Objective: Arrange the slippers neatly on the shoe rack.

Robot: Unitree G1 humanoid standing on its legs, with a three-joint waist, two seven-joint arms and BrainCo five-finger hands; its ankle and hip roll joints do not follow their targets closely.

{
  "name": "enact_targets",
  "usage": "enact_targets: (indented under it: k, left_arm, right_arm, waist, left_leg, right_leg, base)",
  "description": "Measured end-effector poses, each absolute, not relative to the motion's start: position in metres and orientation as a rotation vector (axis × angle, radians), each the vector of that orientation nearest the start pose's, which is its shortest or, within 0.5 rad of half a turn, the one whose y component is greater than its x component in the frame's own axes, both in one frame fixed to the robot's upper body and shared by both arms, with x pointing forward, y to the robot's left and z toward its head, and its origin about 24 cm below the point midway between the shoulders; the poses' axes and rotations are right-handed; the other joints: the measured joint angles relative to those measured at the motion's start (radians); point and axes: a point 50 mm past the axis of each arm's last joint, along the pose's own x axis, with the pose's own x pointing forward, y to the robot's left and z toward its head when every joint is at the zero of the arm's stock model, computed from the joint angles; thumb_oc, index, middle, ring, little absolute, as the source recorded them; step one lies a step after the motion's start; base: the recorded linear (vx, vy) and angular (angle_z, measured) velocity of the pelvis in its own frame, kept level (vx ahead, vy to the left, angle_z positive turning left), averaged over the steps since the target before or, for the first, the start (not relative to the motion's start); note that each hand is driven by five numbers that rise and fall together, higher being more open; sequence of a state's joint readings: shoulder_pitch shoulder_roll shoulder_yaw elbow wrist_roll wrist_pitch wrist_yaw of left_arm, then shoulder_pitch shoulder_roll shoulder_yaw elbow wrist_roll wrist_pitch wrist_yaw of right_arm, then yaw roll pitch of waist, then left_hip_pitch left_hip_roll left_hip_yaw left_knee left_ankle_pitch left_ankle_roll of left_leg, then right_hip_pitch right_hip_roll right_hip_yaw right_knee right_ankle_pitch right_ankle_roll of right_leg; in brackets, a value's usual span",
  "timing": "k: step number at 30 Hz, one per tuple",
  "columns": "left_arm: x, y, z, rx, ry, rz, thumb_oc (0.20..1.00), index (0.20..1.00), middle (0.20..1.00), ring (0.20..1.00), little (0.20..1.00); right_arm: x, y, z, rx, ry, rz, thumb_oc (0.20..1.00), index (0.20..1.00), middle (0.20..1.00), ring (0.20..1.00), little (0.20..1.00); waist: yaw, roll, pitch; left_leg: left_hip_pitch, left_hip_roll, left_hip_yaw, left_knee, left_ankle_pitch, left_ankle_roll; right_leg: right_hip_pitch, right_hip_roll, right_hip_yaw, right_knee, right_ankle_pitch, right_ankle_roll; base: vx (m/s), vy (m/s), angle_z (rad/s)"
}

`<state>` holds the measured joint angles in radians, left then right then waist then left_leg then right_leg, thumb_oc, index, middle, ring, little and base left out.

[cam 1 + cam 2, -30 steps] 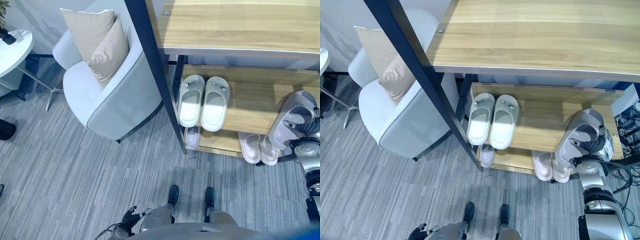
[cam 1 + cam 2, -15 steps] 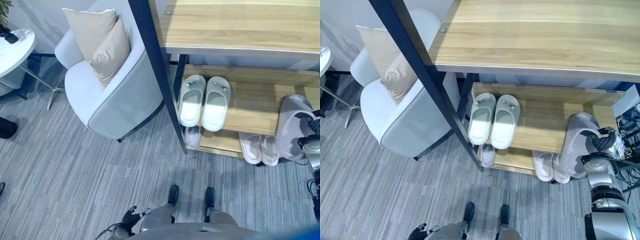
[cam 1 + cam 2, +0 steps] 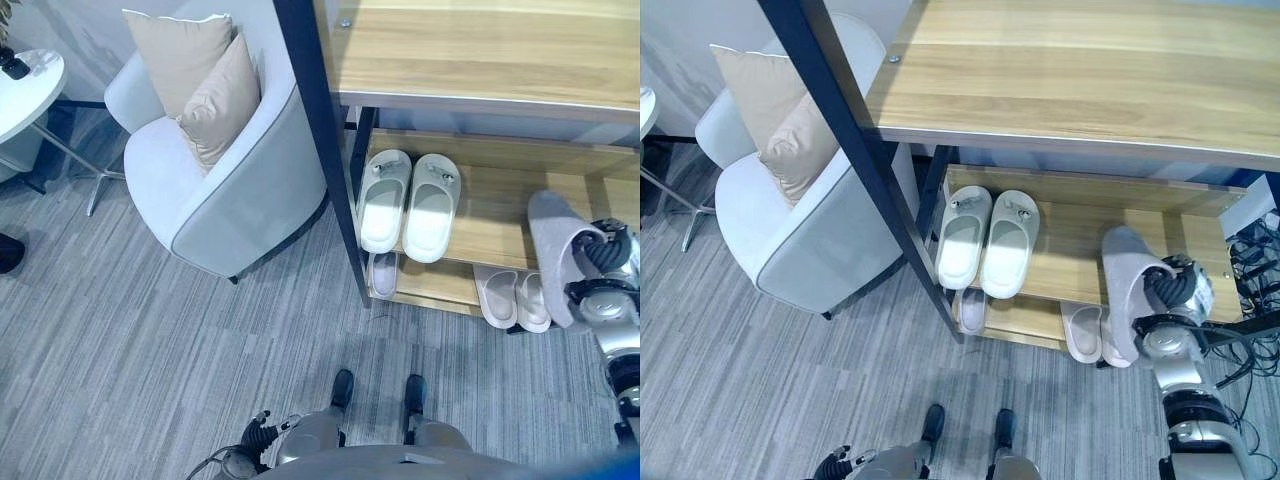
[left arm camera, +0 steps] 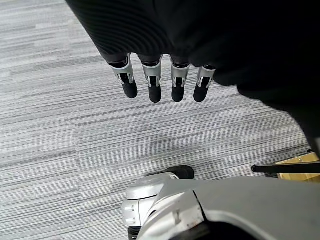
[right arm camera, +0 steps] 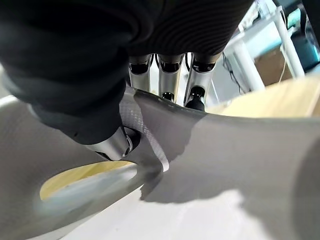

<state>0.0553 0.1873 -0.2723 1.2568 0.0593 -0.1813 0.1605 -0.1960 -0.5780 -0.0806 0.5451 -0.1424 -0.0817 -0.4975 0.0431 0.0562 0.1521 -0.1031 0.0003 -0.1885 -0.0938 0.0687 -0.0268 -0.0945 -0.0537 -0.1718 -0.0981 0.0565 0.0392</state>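
Observation:
A grey slipper (image 3: 553, 252) hangs tilted in front of the right end of the shoe rack's middle shelf (image 3: 492, 215), with my right hand (image 3: 601, 268) shut on it. In the right wrist view the fingers (image 5: 170, 67) and thumb pinch the strap of the grey slipper (image 5: 240, 150). A pair of white slippers (image 3: 408, 203) lies side by side at the left of that shelf. On the bottom shelf lie a single pale slipper (image 3: 383, 274) and a pale pair (image 3: 516, 298). My left hand (image 4: 152, 85) hangs low over the carpet with straight fingers and holds nothing.
The rack has a wide wooden top board (image 3: 480, 50) and a dark slanted post (image 3: 318, 130) at its left. A grey armchair (image 3: 215, 195) with two beige cushions stands left of it, with a round white side table (image 3: 25, 90) beyond. Cables (image 3: 1255, 255) lie right of the rack.
My right hand has carried the grey slipper a little to the left, towards the middle shelf. The camera has shifted slightly.

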Motion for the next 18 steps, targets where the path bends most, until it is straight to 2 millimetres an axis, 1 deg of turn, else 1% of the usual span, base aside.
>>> enact_targets:
  k: [1,2,3,4,5,6,8,10,11,12,14,15,17,18]
  left_arm:
    - [0.075,0.207,-0.166,0.441,1.111,-0.042,1.000,1.000,1.000,1.000,1.000]
    - [0.074,0.208,-0.166,0.444,1.112,-0.041,1.000,1.000,1.000,1.000,1.000]
    - [0.074,0.209,-0.166,0.448,1.113,-0.038,1.000,1.000,1.000,1.000,1.000]
    - [0.072,0.210,-0.166,0.445,1.119,-0.032,1.000,1.000,1.000,1.000,1.000]
    - [0.071,0.211,-0.166,0.447,1.120,-0.031,1.000,1.000,1.000,1.000,1.000]
    - [0.070,0.213,-0.166,0.455,1.123,-0.030,1.000,1.000,1.000,1.000,1.000]
    - [0.065,0.214,-0.166,0.449,1.138,-0.023,1.000,1.000,1.000,1.000,1.000]
    - [0.061,0.215,-0.167,0.435,1.149,-0.005,1.000,1.000,1.000,1.000,1.000]
    - [0.054,0.215,-0.168,0.439,1.165,-0.009,1.000,1.000,1.000,1.000,1.000]
    - [0.052,0.216,-0.168,0.454,1.169,-0.021,1.000,1.000,1.000,1.000,1.000]
    - [0.052,0.217,-0.168,0.460,1.170,-0.026,1.000,1.000,1.000,1.000,1.000]
    - [0.050,0.217,-0.168,0.463,1.175,-0.028,1.000,1.000,1.000,1.000,1.000]
    - [0.048,0.217,-0.168,0.461,1.184,-0.029,1.000,1.000,1.000,1.000,1.000]
    - [0.047,0.216,-0.169,0.459,1.185,-0.030,1.000,1.000,1.000,1.000,1.000]
  right_arm:
    - [0.261,-0.323,0.049,-0.702,0.050,-0.632,0.200,0.200,0.200,0.200,0.200]
    - [0.258,-0.318,0.045,-0.686,0.050,-0.622,0.200,0.200,0.200,0.200,0.200]
    - [0.248,-0.309,0.038,-0.631,0.044,-0.626,0.200,0.200,0.200,0.200,0.200]
    - [0.243,-0.301,0.037,-0.617,0.021,-0.605,0.200,0.200,0.200,0.200,0.200]
    - [0.239,-0.298,0.035,-0.625,0.014,-0.589,0.200,0.200,0.200,0.200,0.200]
    - [0.229,-0.295,0.031,-0.641,0.027,-0.559,0.200,0.200,0.200,0.200,0.200]
    - [0.221,-0.294,0.027,-0.650,0.043,-0.539,0.200,0.200,0.200,0.200,0.200]
    - [0.211,-0.287,0.034,-0.689,-0.002,-0.487,0.200,0.200,0.200,0.200,0.200]
    - [0.207,-0.284,0.032,-0.752,-0.005,-0.433,0.200,0.200,0.200,0.200,0.200]
    - [0.205,-0.286,0.029,-0.778,0.013,-0.422,0.200,0.200,0.200,0.200,0.200]
    - [0.202,-0.288,0.025,-0.798,0.033,-0.413,0.200,0.200,0.200,0.200,0.200]
    - [0.197,-0.284,0.017,-0.818,0.068,-0.368,0.200,0.200,0.200,0.200,0.200]
    - [0.193,-0.283,0.009,-0.818,0.108,-0.337,0.200,0.200,0.200,0.200,0.200]
    - [0.190,-0.284,0.007,-0.812,0.122,-0.336,0.200,0.200,0.200,0.200,0.200]
  waist:
    - [-0.001,-0.004,0.000]
    - [-0.001,-0.009,-0.003]
    - [-0.001,-0.017,-0.005]
    - [-0.002,-0.022,-0.015]
    - [-0.003,-0.026,-0.018]
    - [-0.006,-0.036,-0.024]
    - [-0.021,-0.041,-0.038]
    - [-0.029,-0.040,-0.046]
    - [-0.038,-0.044,-0.070]
    - [-0.046,-0.047,-0.090]
    - [-0.052,-0.052,-0.101]
    - [-0.049,-0.056,-0.106]
    - [-0.048,-0.052,-0.122]
    - [-0.055,-0.050,-0.124]
  left_leg:
    - [0.000,-0.001,0.001,0.000,0.000,0.000]
    - [0.003,-0.002,0.001,0.000,0.000,0.000]
    - [0.018,-0.003,0.001,0.000,0.000,0.000]
    - [0.019,-0.003,0.002,0.000,-0.001,0.001]
    - [0.019,-0.003,0.002,0.000,-0.001,0.001]
    - [0.025,-0.004,0.002,0.000,-0.001,0.001]
    - [0.035,-0.005,0.005,0.000,-0.002,0.002]
    - [0.050,-0.006,0.014,0.000,-0.004,0.005]
    - [0.060,-0.007,0.022,-0.001,-0.009,0.012]
    - [0.061,-0.008,0.026,-0.001,-0.010,0.013]
    - [0.067,-0.008,0.033,-0.001,-0.011,0.014]
    - [0.089,-0.007,0.045,-0.001,-0.017,0.014]
    - [0.092,-0.008,0.053,-0.005,-0.021,0.012]
    - [0.096,-0.008,0.058,0.000,-0.022,0.011]
  right_leg:
    - [0.000,-0.001,0.000,0.000,0.001,-0.001]
    - [0.002,-0.002,0.000,0.000,0.001,-0.001]
    - [0.019,-0.004,0.000,0.000,0.000,0.001]
    - [0.018,-0.004,0.000,0.000,0.000,0.001]
    - [0.019,-0.004,0.000,0.000,0.000,0.001]
    - [0.025,-0.005,0.000,0.000,0.000,0.000]
    - [0.033,-0.006,0.003,0.000,-0.002,0.003]
    - [0.042,-0.008,0.011,0.000,0.001,0.001]
    - [0.049,-0.008,0.023,0.000,0.000,0.002]
    - [0.049,-0.009,0.024,0.000,-0.003,0.006]
    - [0.052,-0.009,0.031,0.000,-0.004,0.008]
    - [0.068,-0.009,0.048,0.000,-0.005,0.008]
    - [0.068,-0.009,0.054,0.000,-0.002,0.010]
    - [0.066,-0.009,0.059,0.000,-0.001,0.012]
  base:
    - [0.00,0.000,0.00]
    - [-0.01,0.031,0.01]
    - [-0.01,0.031,0.00]
    - [0.00,0.000,0.00]
    - [0.00,0.000,0.00]
    - [-0.02,0.038,0.00]
    - [-0.04,0.054,-0.03]
    - [-0.02,0.036,-0.16]
    - [-0.03,0.024,-0.20]
    - [-0.03,0.016,-0.16]
    - [-0.03,0.010,-0.13]
    - [-0.03,0.007,-0.23]
    - [-0.02,0.004,-0.17]
    - [-0.01,0.007,-0.12]
